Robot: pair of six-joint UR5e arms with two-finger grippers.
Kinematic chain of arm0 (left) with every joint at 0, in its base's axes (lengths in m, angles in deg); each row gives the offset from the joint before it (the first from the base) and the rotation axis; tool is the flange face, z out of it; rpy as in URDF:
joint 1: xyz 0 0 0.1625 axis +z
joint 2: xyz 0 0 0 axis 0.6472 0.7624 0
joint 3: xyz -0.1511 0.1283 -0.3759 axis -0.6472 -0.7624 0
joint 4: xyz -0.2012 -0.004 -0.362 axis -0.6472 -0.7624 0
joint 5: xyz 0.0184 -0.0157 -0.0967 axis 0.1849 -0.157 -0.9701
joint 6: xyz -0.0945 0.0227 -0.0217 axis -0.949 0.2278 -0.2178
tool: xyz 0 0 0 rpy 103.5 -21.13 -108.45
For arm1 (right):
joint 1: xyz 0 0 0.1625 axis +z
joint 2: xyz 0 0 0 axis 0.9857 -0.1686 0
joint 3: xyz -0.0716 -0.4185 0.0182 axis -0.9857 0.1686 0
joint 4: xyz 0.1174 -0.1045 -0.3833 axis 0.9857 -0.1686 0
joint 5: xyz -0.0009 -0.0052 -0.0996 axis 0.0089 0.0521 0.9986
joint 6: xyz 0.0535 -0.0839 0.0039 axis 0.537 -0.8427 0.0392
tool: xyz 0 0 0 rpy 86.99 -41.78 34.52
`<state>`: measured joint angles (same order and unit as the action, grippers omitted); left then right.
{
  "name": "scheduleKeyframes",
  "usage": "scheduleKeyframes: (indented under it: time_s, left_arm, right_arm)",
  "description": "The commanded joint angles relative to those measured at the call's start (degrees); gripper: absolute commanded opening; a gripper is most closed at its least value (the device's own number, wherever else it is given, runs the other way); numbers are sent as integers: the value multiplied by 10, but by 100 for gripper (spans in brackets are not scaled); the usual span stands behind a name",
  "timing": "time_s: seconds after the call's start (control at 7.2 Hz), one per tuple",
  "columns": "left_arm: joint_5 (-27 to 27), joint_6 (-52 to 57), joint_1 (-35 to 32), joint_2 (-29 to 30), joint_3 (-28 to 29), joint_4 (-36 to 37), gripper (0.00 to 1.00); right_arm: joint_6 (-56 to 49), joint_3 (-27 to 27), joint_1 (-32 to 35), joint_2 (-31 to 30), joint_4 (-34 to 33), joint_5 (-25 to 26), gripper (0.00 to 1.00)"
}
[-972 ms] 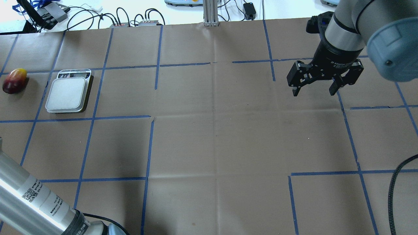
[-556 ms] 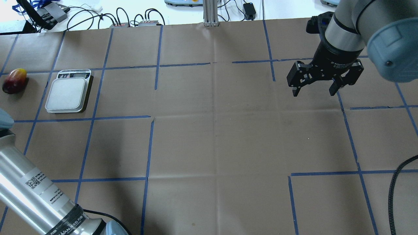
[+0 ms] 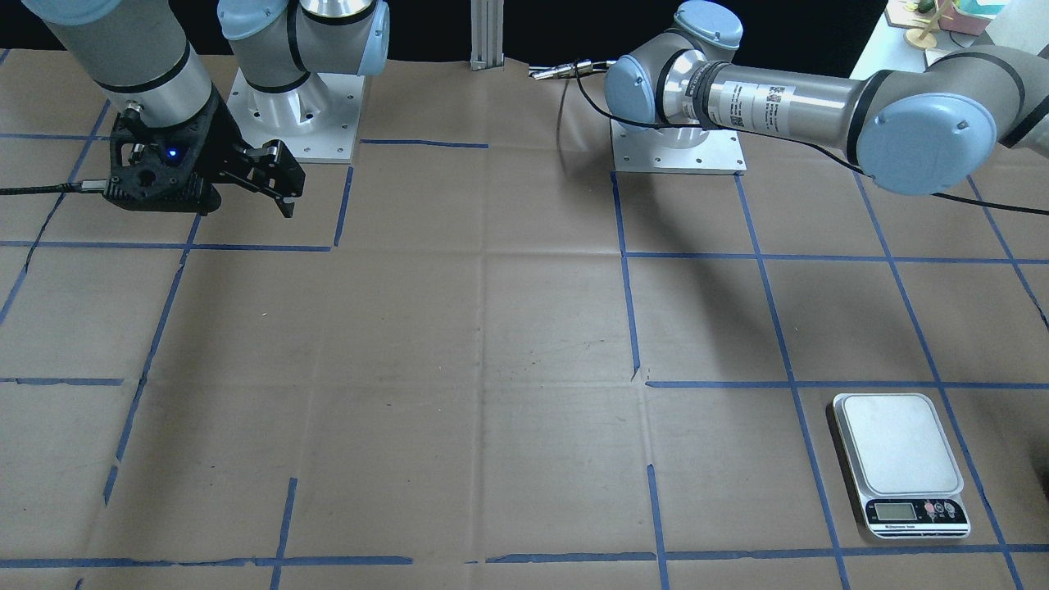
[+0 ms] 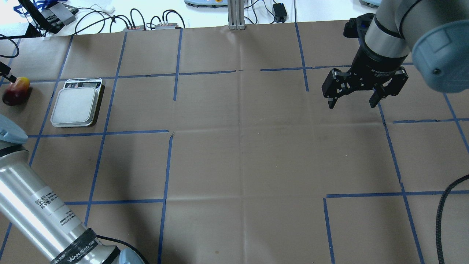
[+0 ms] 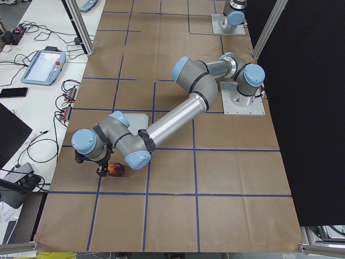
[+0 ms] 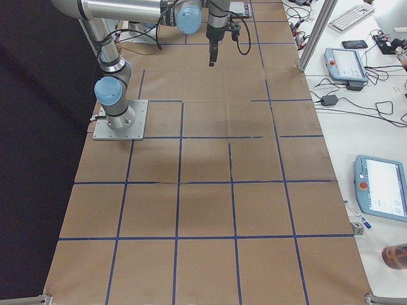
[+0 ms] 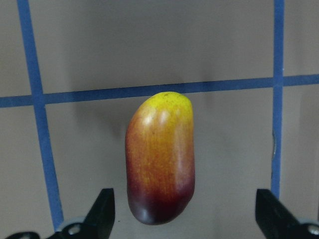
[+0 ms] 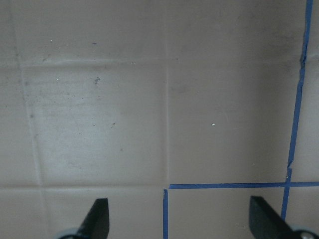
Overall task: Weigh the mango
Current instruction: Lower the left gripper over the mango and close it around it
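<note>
The mango (image 7: 160, 159), dark red at one end and yellow at the other, lies on the brown paper at the table's far left (image 4: 15, 93), left of the white kitchen scale (image 4: 76, 104). My left gripper (image 7: 185, 219) is open and hangs above the mango, one finger on each side of its dark red end, not touching it. In the exterior left view the left gripper (image 5: 102, 168) sits right over the mango (image 5: 116, 169). The scale's platform (image 3: 897, 447) is bare. My right gripper (image 4: 351, 103) is open and empty above the table's far right.
Blue tape lines grid the brown paper. Cables and small boxes (image 4: 146, 22) lie past the table's far edge. The left arm's forearm (image 4: 33, 205) crosses the near left corner. A black cable (image 4: 445, 205) hangs at the near right.
The left arm has come down toward the mango; a black part of its gripper now shows at the overhead view's left edge by the fruit. The right arm has not moved.
</note>
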<state>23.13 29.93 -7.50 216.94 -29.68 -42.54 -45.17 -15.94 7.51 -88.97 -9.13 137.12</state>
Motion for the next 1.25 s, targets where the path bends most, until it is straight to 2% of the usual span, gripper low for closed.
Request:
scheduleKeyframes:
  time_s: [0.0, 0.28, 0.42, 0.56, 0.83, 1.11]
  left_arm:
    - [0, -13, 4, 22, 0, 2, 98]
    - [0, -30, 4, 46, 2, 8, 98]
    - [0, -32, 4, 50, 6, 9, 93]
    - [2, -33, 4, 51, 6, 8, 72]
    - [2, -35, 4, 45, 8, 9, 47]
    - [4, -36, 4, 20, 9, 4, 41]
  right_arm:
    - [0, 0, 0, 0, 0, 0, 100]
    - [0, 0, 0, 0, 0, 0, 100]
    - [0, 0, 0, 0, 0, 0, 100]
    - [0, 0, 0, 0, 0, 0, 100]
    - [0, 0, 0, 0, 0, 0, 100]
    - [0, 0, 0, 0, 0, 0, 100]
